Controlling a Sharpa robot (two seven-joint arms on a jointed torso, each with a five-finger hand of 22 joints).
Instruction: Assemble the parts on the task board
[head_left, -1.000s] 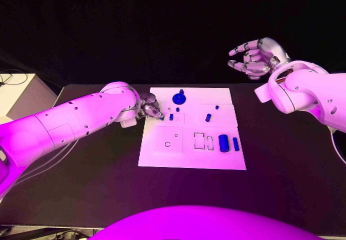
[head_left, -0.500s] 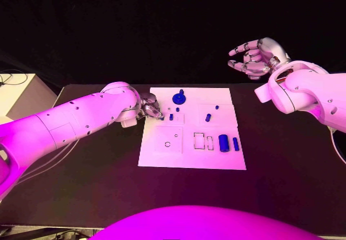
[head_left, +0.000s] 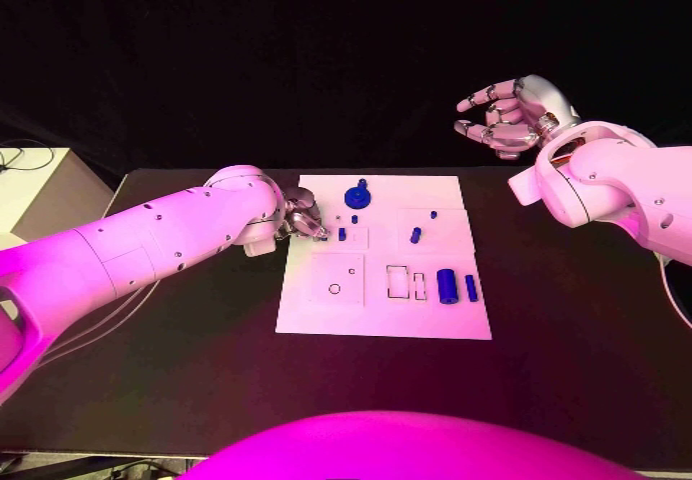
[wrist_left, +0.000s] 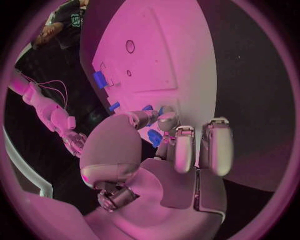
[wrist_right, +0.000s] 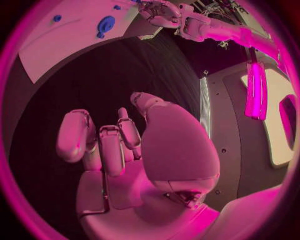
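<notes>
Left hand (head_left: 303, 222) shifted slightly over task board (head_left: 382, 315) | fingers (wrist_left: 164, 120) near small blue peg (wrist_left: 154, 136): we judge it light, stiff, slippery; take its sides | right hand (head_left: 512, 115) raised, fingers loosely apart, holding nothing.

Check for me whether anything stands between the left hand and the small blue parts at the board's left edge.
Nothing visible does. The left hand is already at the task board's left edge, and in the left wrist view its fingertips are near a small blue part. The right hand is held up to the right of the board.

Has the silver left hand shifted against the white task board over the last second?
Yes, slightly: the left hand has edged further in over the white task board, toward the small blue peg.
</notes>
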